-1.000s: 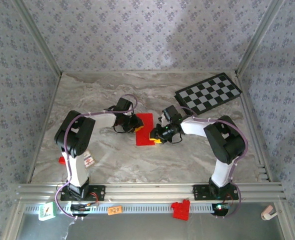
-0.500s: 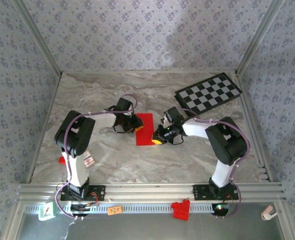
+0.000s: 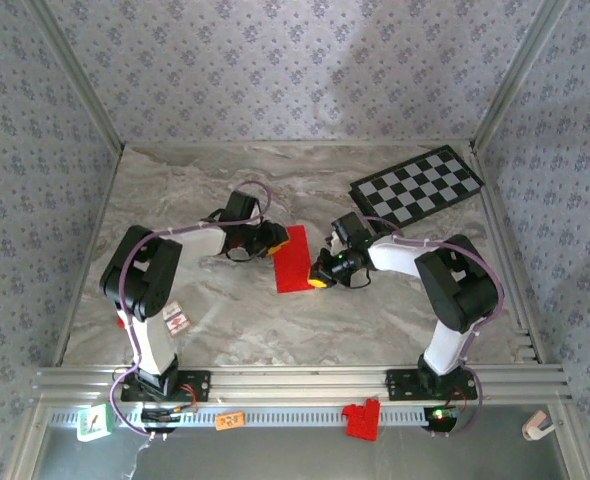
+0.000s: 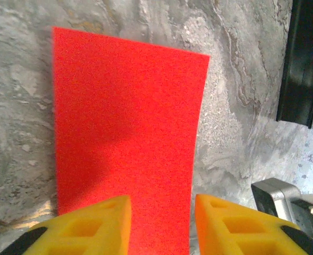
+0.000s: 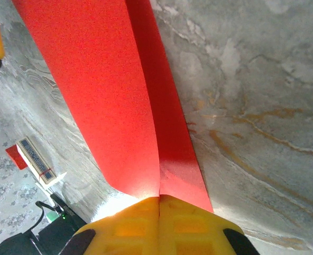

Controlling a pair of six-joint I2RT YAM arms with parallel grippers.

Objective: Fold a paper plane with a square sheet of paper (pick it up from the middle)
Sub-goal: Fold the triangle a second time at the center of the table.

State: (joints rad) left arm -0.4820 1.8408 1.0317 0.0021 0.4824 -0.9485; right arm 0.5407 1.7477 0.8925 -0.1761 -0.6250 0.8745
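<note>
Top external: the red sheet of paper (image 3: 293,258), folded over, lies mid-bench (image 3: 225,310). Right gripper (image 5: 159,201) at its 4 o'clock, jaws closed tight on the sheet's edge. Left gripper (image 4: 161,212) at 10 o'clock, jaws partly apart above the sheet.

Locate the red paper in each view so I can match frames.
Top external: red paper at mid-table.
Left wrist: the paper mid-frame, reaching down past the open left pincer.
Right wrist: the paper as a folded band from top left into the shut right pincer.
Shared landmark: marbled grey table.
</note>
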